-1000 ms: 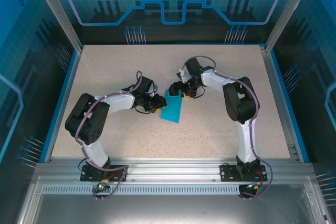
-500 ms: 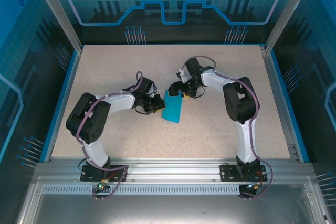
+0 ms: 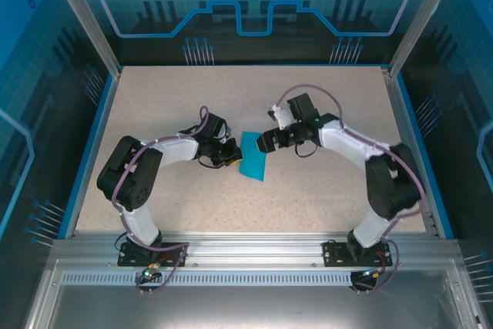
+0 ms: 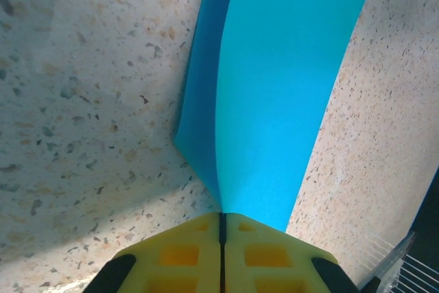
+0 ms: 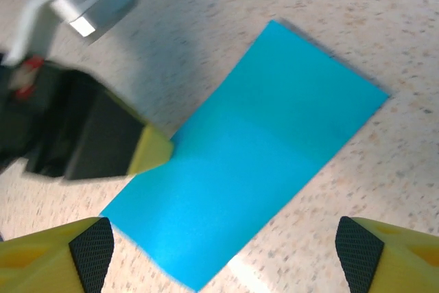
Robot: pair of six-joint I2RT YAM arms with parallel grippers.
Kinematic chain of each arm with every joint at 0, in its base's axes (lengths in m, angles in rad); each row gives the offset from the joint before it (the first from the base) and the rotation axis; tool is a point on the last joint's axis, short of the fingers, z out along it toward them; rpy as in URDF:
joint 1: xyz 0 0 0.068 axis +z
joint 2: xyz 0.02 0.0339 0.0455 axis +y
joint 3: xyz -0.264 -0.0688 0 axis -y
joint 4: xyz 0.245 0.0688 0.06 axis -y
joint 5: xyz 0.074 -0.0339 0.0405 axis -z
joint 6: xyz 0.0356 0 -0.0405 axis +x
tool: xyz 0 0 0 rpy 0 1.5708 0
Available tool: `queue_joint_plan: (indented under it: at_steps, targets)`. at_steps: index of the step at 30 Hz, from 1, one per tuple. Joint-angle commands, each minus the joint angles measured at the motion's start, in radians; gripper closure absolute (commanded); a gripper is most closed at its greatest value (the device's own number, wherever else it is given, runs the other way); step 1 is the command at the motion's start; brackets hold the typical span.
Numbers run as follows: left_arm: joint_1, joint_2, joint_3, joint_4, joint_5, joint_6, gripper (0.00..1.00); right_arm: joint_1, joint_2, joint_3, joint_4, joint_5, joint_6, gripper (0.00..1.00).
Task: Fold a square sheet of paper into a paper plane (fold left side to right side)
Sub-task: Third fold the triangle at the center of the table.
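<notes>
Now, left arm: from its base at the near left it bends out to the left, then the forearm reaches right, low over the table (image 3: 323,190), toward the middle.
Left gripper (image 3: 229,152): yellow pads (image 4: 185,255) pressed together with no gap, nipping the left edge of the square sheet of paper (image 3: 253,156).
Right arm: from its base at the near right the elbow swings out to the right; the forearm runs back left, wrist toward the centre.
Right gripper (image 3: 266,142): jaws spread wide, at the paper's upper right edge; in its wrist view the two yellow fingers (image 5: 55,255) stand at either side of the frame with the sheet between and beyond them. Whether it touches the paper cannot be told.
Paper, place: mid-table, between the two grippers, tilted slightly.
Paper, shape: a teal rectangle; by the left pads two layers show, the lower lying darker beside the upper, and both meet at the pinch.
</notes>
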Motion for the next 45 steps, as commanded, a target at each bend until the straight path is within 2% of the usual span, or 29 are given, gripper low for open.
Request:
queue_joint_plan:
  at_steps: [1,5,9,12,15,20,25,30,35,39,41,43,45]
  targets:
    - [-0.001,-0.011,0.017,-0.029,0.044,-0.043,0.92,0.106,-0.096,-0.155,0.115,0.084,-0.082,0.13]
    - [-0.001,-0.009,0.021,-0.035,0.061,-0.062,0.95,0.245,-0.208,-0.328,0.268,0.210,-0.112,0.15]
    - [0.000,-0.011,0.030,-0.051,0.065,-0.063,0.96,0.382,-0.205,-0.356,0.308,0.364,-0.158,0.17]
    - [-0.001,-0.015,0.034,-0.066,0.060,-0.061,0.96,0.448,-0.150,-0.329,0.314,0.477,-0.209,0.17]
    - [-0.001,-0.021,0.039,-0.080,0.055,-0.056,0.96,0.471,-0.086,-0.288,0.326,0.526,-0.249,0.18]
    - [-0.001,-0.021,0.049,-0.092,0.054,-0.053,0.96,0.482,-0.001,-0.225,0.331,0.542,-0.312,0.19]
    - [-0.001,-0.019,0.055,-0.101,0.056,-0.051,0.96,0.490,0.058,-0.171,0.340,0.569,-0.341,0.25]
    - [-0.001,-0.022,0.057,-0.107,0.057,-0.048,0.95,0.489,0.081,-0.163,0.364,0.592,-0.339,0.42]
    - [-0.001,-0.025,0.061,-0.118,0.049,-0.042,0.93,0.489,0.074,-0.164,0.358,0.599,-0.345,0.73]
    - [0.005,-0.035,0.073,-0.147,0.024,-0.027,0.84,0.490,0.064,-0.172,0.341,0.592,-0.350,0.94]
    - [0.017,-0.050,0.082,-0.171,0.010,-0.010,0.77,0.488,0.062,-0.178,0.333,0.590,-0.347,1.00]
    - [0.035,-0.069,0.092,-0.197,0.003,0.010,0.69,0.486,0.063,-0.187,0.331,0.579,-0.343,1.00]
    - [0.052,-0.083,0.111,-0.228,0.001,0.035,0.65,0.484,0.063,-0.190,0.327,0.572,-0.338,1.00]
